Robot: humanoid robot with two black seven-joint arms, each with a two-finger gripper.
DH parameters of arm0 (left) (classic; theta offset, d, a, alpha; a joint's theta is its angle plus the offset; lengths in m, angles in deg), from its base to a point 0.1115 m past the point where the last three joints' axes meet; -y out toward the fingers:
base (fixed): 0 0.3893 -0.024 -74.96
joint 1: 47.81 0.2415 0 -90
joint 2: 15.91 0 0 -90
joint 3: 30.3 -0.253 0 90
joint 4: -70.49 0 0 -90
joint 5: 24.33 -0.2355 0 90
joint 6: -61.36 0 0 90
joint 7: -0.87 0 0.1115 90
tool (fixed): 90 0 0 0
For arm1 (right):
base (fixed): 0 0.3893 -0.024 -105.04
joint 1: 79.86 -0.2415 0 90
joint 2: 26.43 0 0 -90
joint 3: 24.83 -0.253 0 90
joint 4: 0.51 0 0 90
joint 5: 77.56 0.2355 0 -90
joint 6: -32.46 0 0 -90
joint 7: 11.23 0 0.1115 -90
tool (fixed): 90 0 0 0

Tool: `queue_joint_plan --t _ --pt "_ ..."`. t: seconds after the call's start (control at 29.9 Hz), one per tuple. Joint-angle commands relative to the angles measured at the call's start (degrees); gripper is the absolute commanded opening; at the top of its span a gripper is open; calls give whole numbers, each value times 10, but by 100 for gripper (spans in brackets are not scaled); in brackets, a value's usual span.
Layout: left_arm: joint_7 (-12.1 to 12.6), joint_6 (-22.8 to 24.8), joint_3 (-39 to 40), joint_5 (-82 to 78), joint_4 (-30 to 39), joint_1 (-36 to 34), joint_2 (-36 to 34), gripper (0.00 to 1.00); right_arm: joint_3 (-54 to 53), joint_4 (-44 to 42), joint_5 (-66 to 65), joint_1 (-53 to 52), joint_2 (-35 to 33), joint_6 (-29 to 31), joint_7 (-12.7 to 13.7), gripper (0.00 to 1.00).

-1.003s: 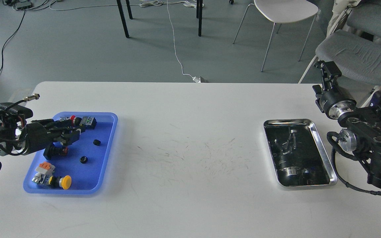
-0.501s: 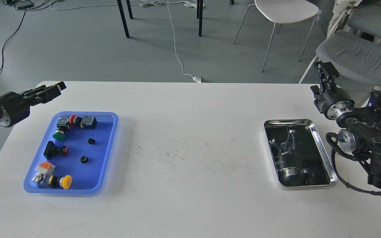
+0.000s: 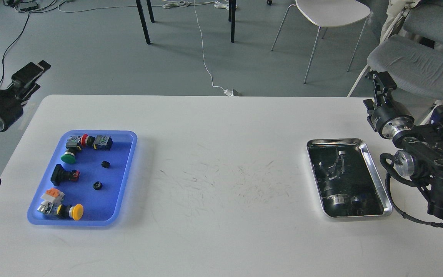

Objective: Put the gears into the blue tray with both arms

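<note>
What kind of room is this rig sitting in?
Likely a lab or office workspace: a plain white table on grey flooring, office chairs behind it, and loose cables running across the floor.

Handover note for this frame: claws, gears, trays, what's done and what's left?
Left claw: off the table's far-left corner, away from the tray; open or shut cannot be told, nothing seen in it.
Right claw: raised beyond the steel tray, open.
Blue tray: two gears inside, one mid-tray, one nearer, among coloured push buttons.
Steel tray: dark, reflective inside; any gears there cannot be made out.
Done: no gears placed yet.
Left: both gears, still in the blue tray.
</note>
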Motion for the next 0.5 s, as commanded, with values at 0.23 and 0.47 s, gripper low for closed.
queue_joint_plan --t 0.23,0.47 --pt "0 -15 64 154 -8 2 28 97 -24 56 13 10 -13 -25 0 96" --pt "0 -11 108 160 -20 7 60 97 -24 88 13 7 -16 -41 5 96"
